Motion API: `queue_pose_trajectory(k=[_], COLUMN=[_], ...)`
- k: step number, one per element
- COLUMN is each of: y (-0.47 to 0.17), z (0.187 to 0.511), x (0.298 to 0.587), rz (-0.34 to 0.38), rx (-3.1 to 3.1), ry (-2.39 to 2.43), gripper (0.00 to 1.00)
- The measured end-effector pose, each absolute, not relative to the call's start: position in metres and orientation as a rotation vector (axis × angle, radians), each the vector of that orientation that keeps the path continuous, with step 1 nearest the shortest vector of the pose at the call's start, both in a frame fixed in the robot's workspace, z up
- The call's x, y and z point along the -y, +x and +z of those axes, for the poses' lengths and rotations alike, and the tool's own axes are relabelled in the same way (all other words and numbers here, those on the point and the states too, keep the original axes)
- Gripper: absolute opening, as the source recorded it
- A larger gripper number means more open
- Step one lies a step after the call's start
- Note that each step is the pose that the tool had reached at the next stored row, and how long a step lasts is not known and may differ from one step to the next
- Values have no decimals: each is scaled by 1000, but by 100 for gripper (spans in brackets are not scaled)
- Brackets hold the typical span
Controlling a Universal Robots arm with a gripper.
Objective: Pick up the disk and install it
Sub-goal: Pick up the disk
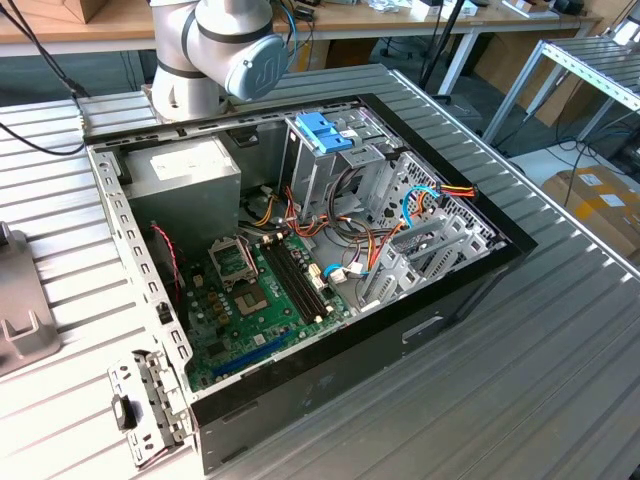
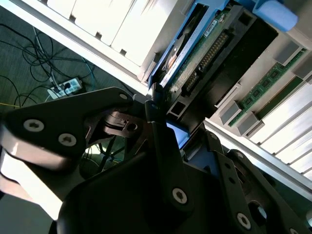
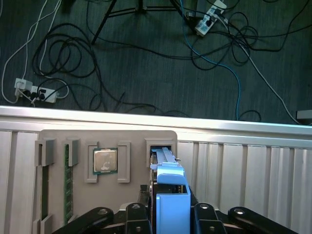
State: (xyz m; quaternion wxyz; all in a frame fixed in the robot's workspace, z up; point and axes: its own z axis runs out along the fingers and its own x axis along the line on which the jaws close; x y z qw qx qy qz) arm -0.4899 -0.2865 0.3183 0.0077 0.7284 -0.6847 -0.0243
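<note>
Honestly, the hand (image 3: pixel 169 219) straddles the disk (image 3: pixel 165 163), which stands on edge in its grey holder (image 3: pixel 131 137). It's clamped. An off-centre grip could jam it or let it slip.

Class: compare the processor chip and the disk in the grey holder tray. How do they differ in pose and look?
Pose: the processor chip lies flat in its pocket; the disk stands on edge in a slot. Look: the processor chip is square and silvery; the disk carries blue plastic. Both sit in the grey holder tray.
</note>
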Motion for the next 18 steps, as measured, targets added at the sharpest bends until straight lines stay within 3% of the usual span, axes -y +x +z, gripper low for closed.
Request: queue_pose_trajectory(k=[18], y=[-490], z=[325], x=[286], rz=[-76], rx=[2141], ry=[2277], gripper=[37])
